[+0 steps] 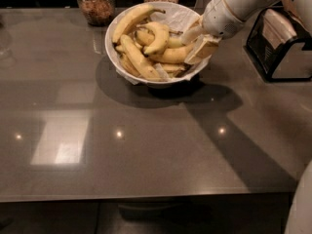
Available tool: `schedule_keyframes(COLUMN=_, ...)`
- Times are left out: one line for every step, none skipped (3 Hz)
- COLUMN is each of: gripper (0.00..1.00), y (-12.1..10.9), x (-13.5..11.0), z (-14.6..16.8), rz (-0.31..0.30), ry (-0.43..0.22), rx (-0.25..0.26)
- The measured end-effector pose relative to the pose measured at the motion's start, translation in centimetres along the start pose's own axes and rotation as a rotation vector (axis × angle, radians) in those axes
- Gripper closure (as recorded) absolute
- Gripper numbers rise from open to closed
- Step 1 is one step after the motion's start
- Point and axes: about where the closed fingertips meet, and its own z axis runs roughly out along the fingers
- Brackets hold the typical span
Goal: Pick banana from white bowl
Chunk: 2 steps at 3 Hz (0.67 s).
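The white bowl (113, 57) stands at the back middle of the dark counter, lined with crumpled white paper and full of several bananas. The banana (170, 55), thick, golden and gently curved, lies across the right side of the pile. My gripper (196, 43) reaches in over the bowl's right rim from the upper right. Its two pale fingers (191, 33) sit above and below the banana's right end and are still part open. The banana still rests on the pile. A shorter hooked banana (158, 37) and a long paler banana (130, 21) lie beside it.
Two glass jars (96, 4) of snacks stand behind the bowl at the counter's back edge. A black wire holder (280, 45) with packets stands at the right, close to my arm. The counter's front edge runs along the bottom.
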Motion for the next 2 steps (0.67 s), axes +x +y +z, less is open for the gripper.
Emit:
schedule_keyframes(gripper=0.53, y=0.03, x=-0.33, z=0.72, rz=-0.053, ry=0.015, rx=-0.022)
schedule_keyframes(gripper=0.51, y=0.00, x=-0.62, z=1.38, rz=-0.116, ry=0.041, rx=-0.034)
